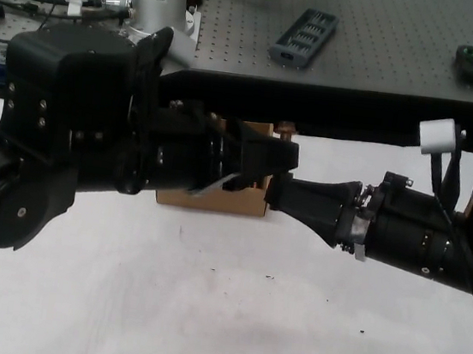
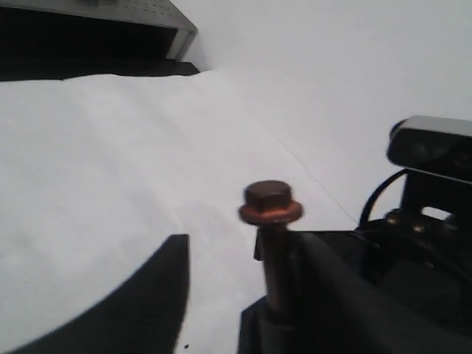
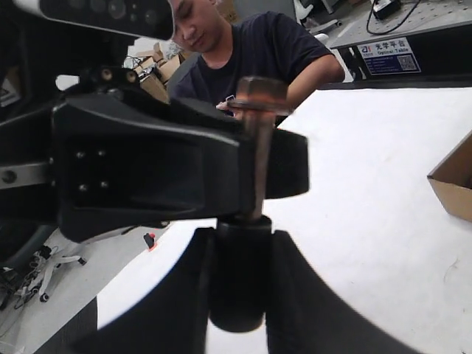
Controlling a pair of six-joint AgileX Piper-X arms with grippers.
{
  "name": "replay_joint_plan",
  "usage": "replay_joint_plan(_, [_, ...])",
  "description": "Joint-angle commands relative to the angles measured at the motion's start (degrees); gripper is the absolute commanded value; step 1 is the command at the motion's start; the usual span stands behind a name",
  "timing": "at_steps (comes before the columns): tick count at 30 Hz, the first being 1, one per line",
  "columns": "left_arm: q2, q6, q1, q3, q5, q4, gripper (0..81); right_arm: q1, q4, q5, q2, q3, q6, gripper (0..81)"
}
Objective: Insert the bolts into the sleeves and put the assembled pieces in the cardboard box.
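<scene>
The white-covered bench (image 1: 203, 311) lies broad on my near side and ends at the dark edge of a black perforated table (image 1: 391, 41) on the far side. My left arm (image 1: 58, 155) and right arm (image 1: 436, 240) meet nose to nose over the middle, above the sheet. Just beyond them sits the cardboard box (image 1: 208, 201), partly hidden by the left gripper (image 1: 263, 167).

That gripper's fingers stand apart. White sheet shows between one finger and the bolt (image 2: 273, 236), which stands against the other finger. The right gripper (image 3: 236, 251) is clamped on the sleeve (image 3: 236, 280), a short dark cylinder held upright between both fingers. The bolt is copper-coloured with a flanged hex head. It stands upright with its lower end in the sleeve's mouth and most of its shank still exposed, so I judge it only partly in.

Both parts look rigid, small and light for these arms. The sleeve is smooth and round, so I expect it could twist or slip, and I'd keep the hold across its middle. I'd take the bolt on the shank just under the flange, or press on the head.

There is open room toward the near side. On the far side the box rim is close and must be cleared from above, with the left gripper crowding that path
</scene>
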Motion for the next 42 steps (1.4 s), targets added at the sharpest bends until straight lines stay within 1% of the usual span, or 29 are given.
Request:
replay_joint_plan(1, [0.2,1.7,1.6,0.2,-1.5,0.8,49.5,-0.7,-4.5,-0.5,-0.8,-1.0,1.7,4.7])
replay_joint_plan(4, [0.2,1.5,3.6,0.2,1.8,0.8,47.1,-2.0,-4.5,-0.9,-0.8,-1.0,1.4,0.8])
replay_joint_plan(8, [-0.9,1.5,6.7,-0.6,2.9,0.8,46.6,-3.5,-3.6,-2.8,-0.8,-1.0,0.7,1.3])
replay_joint_plan(10, [-1.5,1.5,8.4,-1.7,6.9,0.3,46.6,-3.5,-1.7,-2.9,-0.8,-1.0,0.3,1.3])
replay_joint_plan(12, [-2.5,-0.1,9.7,-3.1,10.8,0.5,46.6,-3.5,0.3,-2.9,-0.8,-1.2,-2.0,1.3])
replay_joint_plan(15, [-5.2,-2.9,10.9,-4.7,11.7,0.5,46.5,-3.5,6.3,-2.7,-0.8,-3.5,-6.4,1.3])
replay_joint_plan(18, [-8.8,-2.8,12.2,-4.8,11.0,1.2,46.4,-3.5,13.9,-1.9,0.6,-8.1,-12.4,1.3])
replay_joint_plan(20, [-11.3,-2.5,13.2,-4.8,11.0,3.7,46.4,-3.7,17.2,-1.8,3.2,-12.7,-14.3,1.3])
replay_joint_plan(24, [-15.3,3.9,14.5,-4.8,11.2,17.1,46.2,-3.8,19.4,-1.8,12.1,-23.2,-14.7,1.3])
replay_joint_plan(26, [-16.9,6.6,14.5,-4.8,11.0,25.8,44.0,-3.8,21.8,-1.8,18.1,-29.3,-14.5,1.3])
replay_joint_plan(29, [-18.9,13.6,14.5,-4.8,8.1,37.9,39.0,-3.8,30.4,-1.2,26.7,-41.1,-13.9,1.3])
replay_joint_plan(33, [-21.3,21.6,14.5,-4.7,-0.2,48.5,36.5,-3.8,43.8,3.1,37.5,-57.1,-13.1,1.3])
replay_joint_plan(38, [-24.1,23.0,14.5,-4.7,-5.4,51.9,31.9,-3.3,60.7,12.2,47.8,-75.5,-12.3,1.3])
replay_joint_plan(40, [-25.1,23.0,14.5,-4.7,-7.7,52.1,30.3,-3.2,65.5,15.3,50.9,-80.5,-12.3,1.3])
replay_joint_plan(42, [-26.4,22.8,14.5,-4.7,-11.3,53.6,29.0,-3.2,70.2,18.6,53.1,-84.6,-12.3,1.3])
